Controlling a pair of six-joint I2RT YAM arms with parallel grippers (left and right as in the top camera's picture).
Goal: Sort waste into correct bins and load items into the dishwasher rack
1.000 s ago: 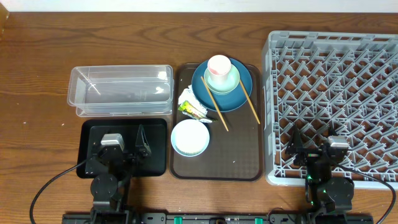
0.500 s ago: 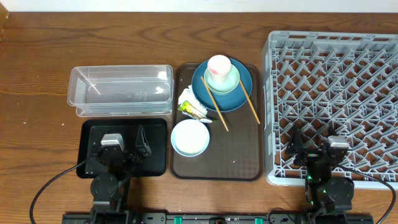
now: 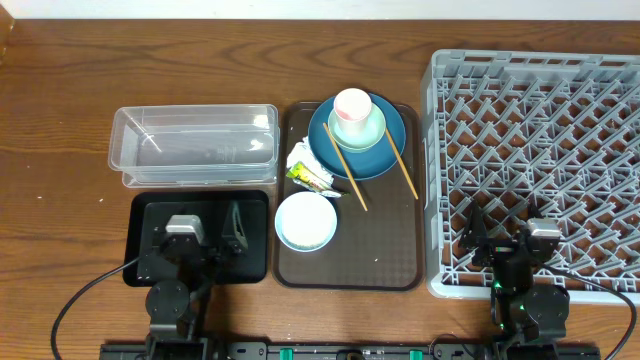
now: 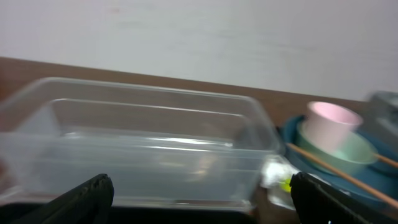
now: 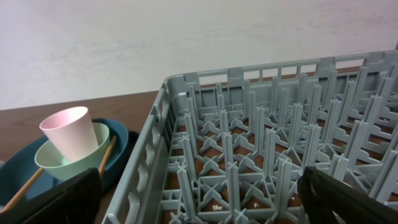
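Overhead: left gripper [image 3: 188, 243] hangs over the shallow black rectangular tray [image 3: 256, 203], jaws spread wide, nothing in them. Right gripper [image 3: 530, 246] sits over the near-left corner of the large square grey pegged dishwasher rack [image 3: 540, 140], also wide open and empty. All items and waste are on the brown serving tray [image 3: 352, 268] between the arms: small pink cup [image 3: 352, 104] in the mint-green bowl [image 3: 366, 134] on the dark blue plate [image 3: 386, 160], wooden chopsticks [image 3: 345, 171] laid diagonally across the plate, and pale blue-white bowl [image 3: 305, 221] at near left. The yellow-green-orange snack wrapper [image 3: 312, 178] and crumpled white tissue [image 3: 300, 156] lie at the tray's left edge, forward-right of the left gripper. The wrapper's long axis runs far-left to near-right. The left arm is clearly nearer, so I judge waste is its job. Rice grains not discernible. Left wrist: the clear rectangular plastic tub [image 3: 195, 112] is dead ahead, wrapper and tissue low right beside the tub's corner, fingertips wide at both lower corners. Right wrist: rack pegs fill the view ahead and the cup stack is off left, outside the rack wall. Fingertips are apart, nothing between them.
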